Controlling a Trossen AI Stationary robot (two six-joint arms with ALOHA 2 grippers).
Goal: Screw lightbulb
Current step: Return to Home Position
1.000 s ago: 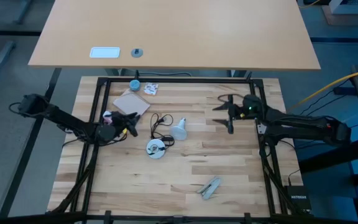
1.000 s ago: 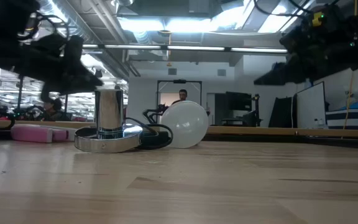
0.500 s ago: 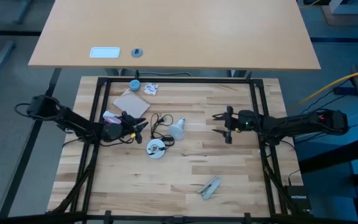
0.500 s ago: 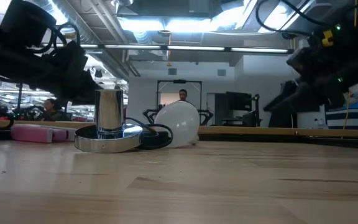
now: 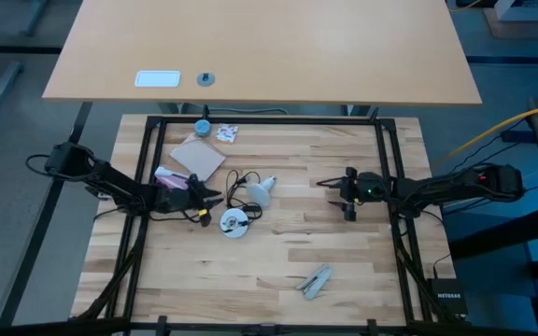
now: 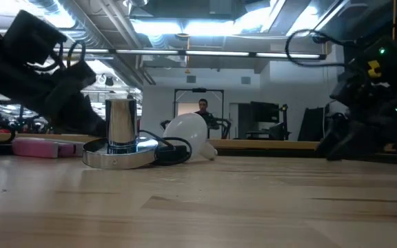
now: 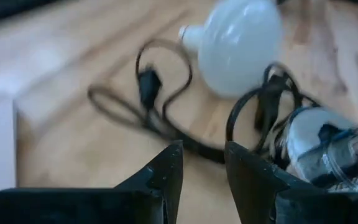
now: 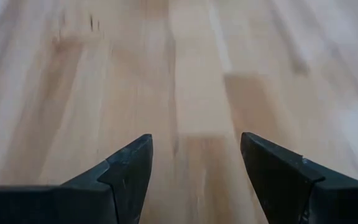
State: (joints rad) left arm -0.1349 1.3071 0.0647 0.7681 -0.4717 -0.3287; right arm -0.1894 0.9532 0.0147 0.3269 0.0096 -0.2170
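The frosted white lightbulb (image 5: 261, 191) lies on its side on the wooden table; in the low view the lightbulb (image 6: 189, 135) has its narrow neck toward the right. Beside it stands a shiny silver socket base (image 5: 233, 222) with a black cord (image 5: 240, 184). My left gripper (image 5: 209, 200) hovers low just left of the base, slightly open with nothing between its fingers. In its wrist view my left gripper (image 7: 204, 163) points at the cord (image 7: 166, 118), with the bulb (image 7: 240, 46) beyond. My right gripper (image 5: 331, 193) is open, low over bare wood, right of the bulb.
A pink object (image 5: 164, 175), a brown card (image 5: 200, 154), a blue cap (image 5: 202, 127) and crumpled white paper (image 5: 227, 133) lie at the far left. A metal clip (image 5: 316, 281) lies near the front. Black frame rails (image 5: 390, 159) border the table.
My right gripper has come down toward the table and moved toward its near edge, staying open. My left gripper has sunk lower and rolled about its axis. The lightbulb has turned on the table, so its neck now shows to the right in the low view.
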